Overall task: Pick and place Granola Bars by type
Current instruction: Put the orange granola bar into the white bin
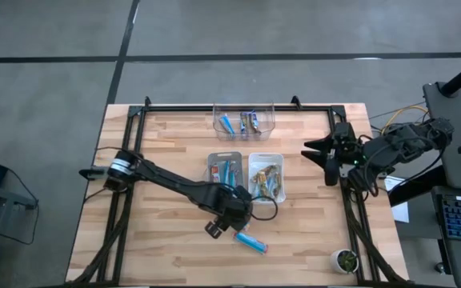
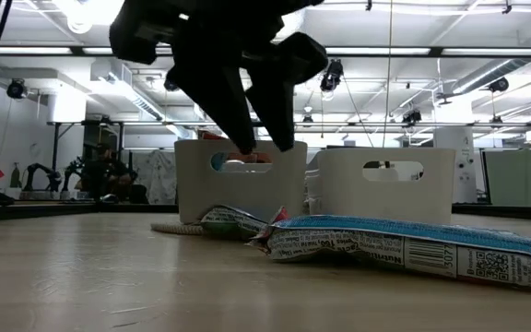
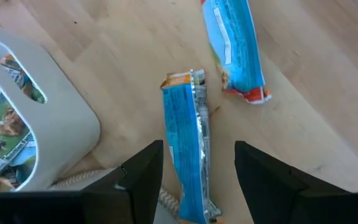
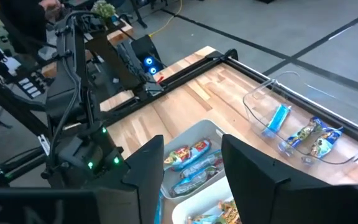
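Two blue granola bars lie flat on the wood table near its front edge. One bar lies directly beneath my left gripper, whose open fingers hang above it on either side of it, pointing steeply down. In the low view the fingers end clear above that bar. The other blue bar lies a little nearer the front edge. My right gripper waits open, raised over the table's right side, with nothing between its fingers.
Just beyond my left gripper a grey bin with blue bars and a white bin with greenish-brown bars stand side by side. A clear bin with mixed bars is at the far edge. A pale cord lies by the white bin.
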Robot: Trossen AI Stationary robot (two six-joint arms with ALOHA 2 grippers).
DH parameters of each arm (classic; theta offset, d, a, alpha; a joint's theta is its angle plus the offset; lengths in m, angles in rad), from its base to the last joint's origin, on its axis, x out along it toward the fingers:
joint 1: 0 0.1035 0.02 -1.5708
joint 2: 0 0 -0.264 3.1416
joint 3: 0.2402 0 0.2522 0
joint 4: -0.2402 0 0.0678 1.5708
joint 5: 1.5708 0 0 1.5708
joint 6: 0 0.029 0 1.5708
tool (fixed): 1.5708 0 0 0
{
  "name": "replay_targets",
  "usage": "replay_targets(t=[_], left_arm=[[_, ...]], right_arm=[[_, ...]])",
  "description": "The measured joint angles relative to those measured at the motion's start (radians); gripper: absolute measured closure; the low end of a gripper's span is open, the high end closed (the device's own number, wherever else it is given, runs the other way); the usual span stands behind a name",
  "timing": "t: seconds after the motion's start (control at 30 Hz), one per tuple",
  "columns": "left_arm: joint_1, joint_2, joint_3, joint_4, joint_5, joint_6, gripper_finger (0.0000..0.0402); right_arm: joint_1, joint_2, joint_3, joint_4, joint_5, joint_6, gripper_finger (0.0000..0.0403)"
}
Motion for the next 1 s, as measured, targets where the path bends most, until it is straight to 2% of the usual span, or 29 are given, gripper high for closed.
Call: replay_targets(t=[0.33,0.67,1.0], left_arm=[[0.008,0.017,0.000,0.076,-0.001,0.007,0.0221],[0.002,0.017,-0.002,0.147,-0.002,0.130,0.0221],[-0.005,0.075,0.001,0.148,0.008,0.102,0.0221]], right_arm=[[0.000,-0.002,-0.005,-0.044,0.000,0.012,0.0255],[0.000,-0.001,-0.005,-0.049,0.000,0.014,0.0259],[0.000,-0.001,-0.006,-0.050,-0.001,0.014,0.0262]])
